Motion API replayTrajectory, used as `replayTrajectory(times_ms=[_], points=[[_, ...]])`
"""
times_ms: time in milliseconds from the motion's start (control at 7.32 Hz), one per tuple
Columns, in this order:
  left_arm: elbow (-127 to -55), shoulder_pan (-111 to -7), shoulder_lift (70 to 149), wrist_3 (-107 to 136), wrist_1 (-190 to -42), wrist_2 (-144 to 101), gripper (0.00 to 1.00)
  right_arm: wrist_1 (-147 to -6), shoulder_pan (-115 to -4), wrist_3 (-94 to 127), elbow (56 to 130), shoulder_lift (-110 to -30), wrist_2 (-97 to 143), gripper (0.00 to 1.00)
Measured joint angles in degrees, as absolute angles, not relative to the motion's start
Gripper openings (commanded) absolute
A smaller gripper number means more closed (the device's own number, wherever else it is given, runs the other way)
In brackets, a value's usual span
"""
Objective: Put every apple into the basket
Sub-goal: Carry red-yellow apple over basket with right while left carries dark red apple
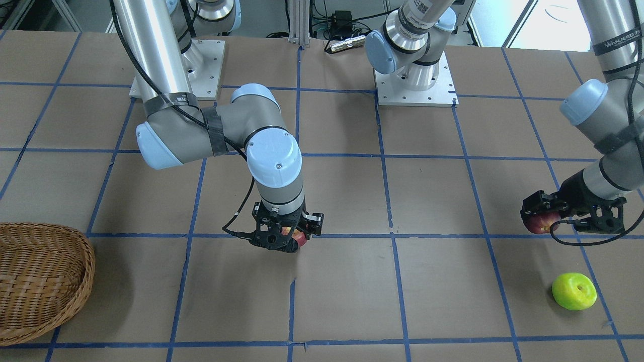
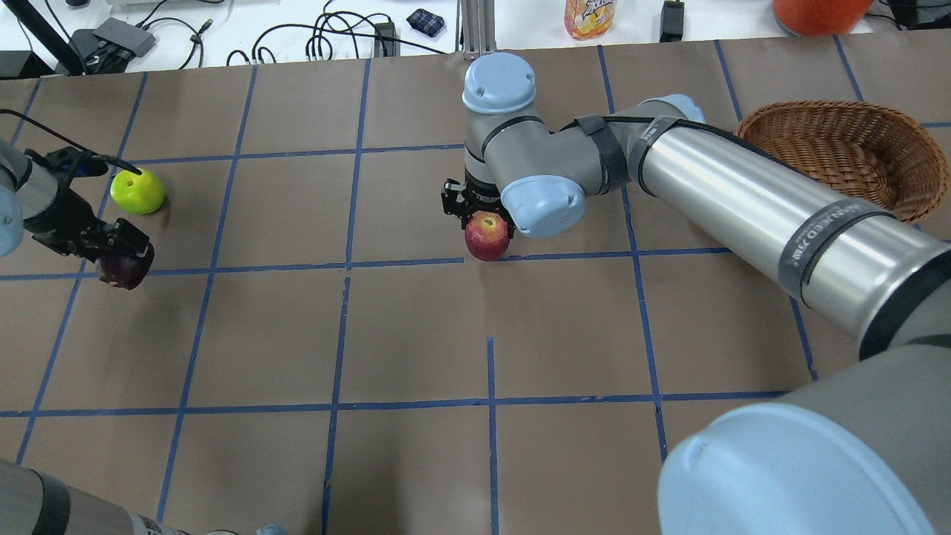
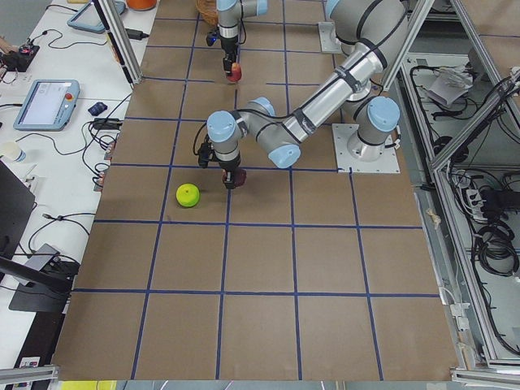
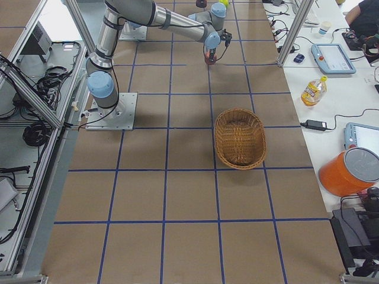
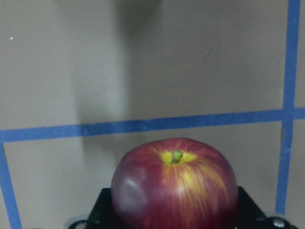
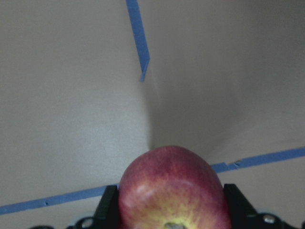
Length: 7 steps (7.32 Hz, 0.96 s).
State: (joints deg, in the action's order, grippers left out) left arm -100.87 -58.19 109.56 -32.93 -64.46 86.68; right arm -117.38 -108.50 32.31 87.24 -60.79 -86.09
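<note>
My left gripper (image 1: 549, 215) is shut on the dark maroon apple (image 1: 540, 224) at the table's left end. The left wrist view shows that apple (image 5: 175, 186) stem up between the jaws. The lime green apple (image 2: 137, 191) lies on the table just beyond it, apart from the gripper. My right gripper (image 2: 478, 210) is shut on the red apple (image 2: 487, 238) over the middle of the table. The right wrist view shows this apple (image 6: 171, 191) filling the jaws. The wicker basket (image 2: 903, 141) stands on the far right and looks empty.
The right arm's long silver link (image 2: 743, 208) stretches over the table between its base and the basket. Arm base plates (image 1: 415, 88) sit at the robot's edge. A bottle (image 2: 591, 15), cables and an orange container (image 2: 817, 11) lie beyond the table's far edge.
</note>
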Motion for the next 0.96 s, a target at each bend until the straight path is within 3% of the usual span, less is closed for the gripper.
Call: replayTrajectory(times_ms=[410,956], points=[[-99.2,-72.1,110.6,-11.1,-64.1,82.8,0.0,-104.3,-95.6,20.2,82.9,-65.8,-86.8,0.0],[-99.5,-95.6,114.0,17.7,-53.1,82.5,0.0,-100.7,-73.3,-14.3,82.6,-66.9,-94.2,0.0]])
